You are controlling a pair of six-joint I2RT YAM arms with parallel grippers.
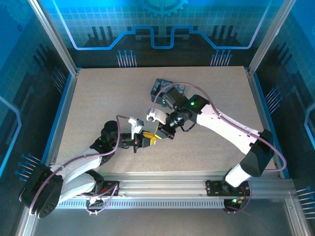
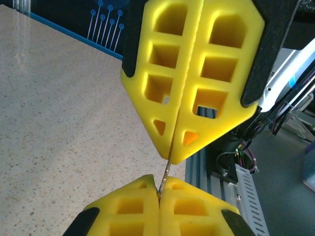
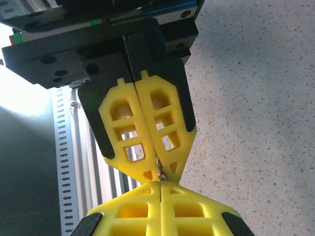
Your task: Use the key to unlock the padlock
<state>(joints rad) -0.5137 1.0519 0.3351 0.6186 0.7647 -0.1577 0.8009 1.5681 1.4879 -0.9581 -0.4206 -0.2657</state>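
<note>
Left claw (image 2: 160,191): fully closed, fingers pressed flat together; the near end of a thin metal sliver is pinched at the tips.
Right claw (image 2: 173,153): fully closed as well; the sliver's far end is lost in its finger seam.
Key (image 2: 166,173): judged to be that sliver. It is thin and grey-silver, seen edge-on, and far slimmer than a finger.
Location: held in the air above the middle of the tabletop (image 1: 98,98).
Governing relation: the claws are set tip to tip, and the key's long axis lies along the line joining them.
Nearer arm: neither; both are in contact.
Padlock: it is not buried in the right claw's grip.
</note>
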